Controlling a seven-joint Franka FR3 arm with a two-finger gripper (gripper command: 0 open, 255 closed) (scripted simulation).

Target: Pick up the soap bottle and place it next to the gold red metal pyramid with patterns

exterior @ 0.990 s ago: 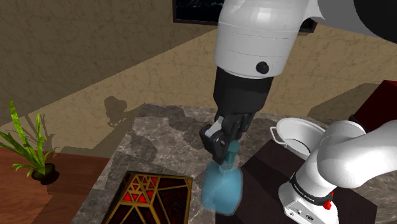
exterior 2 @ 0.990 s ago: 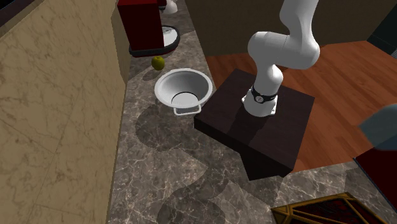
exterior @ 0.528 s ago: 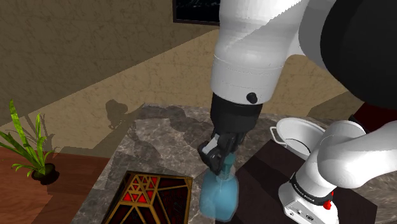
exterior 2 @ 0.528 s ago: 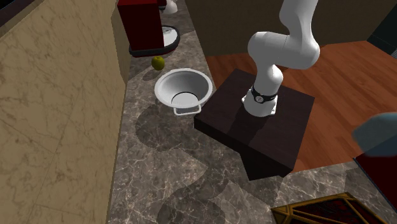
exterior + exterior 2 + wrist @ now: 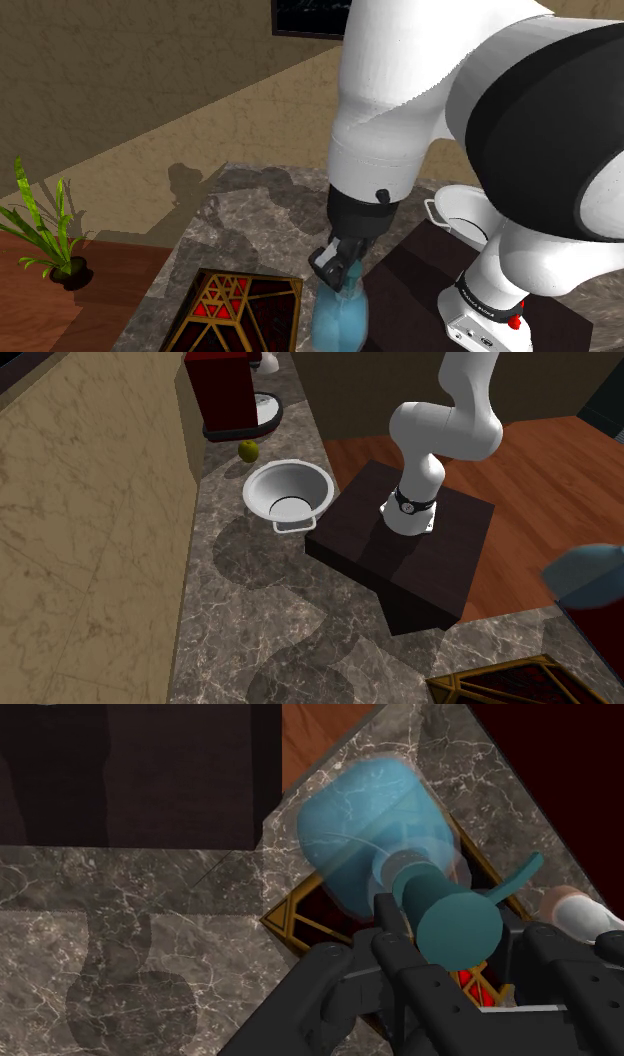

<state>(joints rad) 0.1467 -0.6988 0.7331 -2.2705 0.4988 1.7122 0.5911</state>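
Pale-blue translucent soap bottle [image 5: 370, 829] with teal pump [image 5: 458, 929].

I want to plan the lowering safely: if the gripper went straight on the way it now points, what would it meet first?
The soap bottle it clasps leads. Below that, the gripper would probably meet the marble counter at the corner of the pyramid; depth is unclear.

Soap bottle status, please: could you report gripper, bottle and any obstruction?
Gripper shut on translucent blue soap bottle, at its neck. Bottle hanging beside gold-and-red patterned pyramid. Pyramid's corner close by: mind it.
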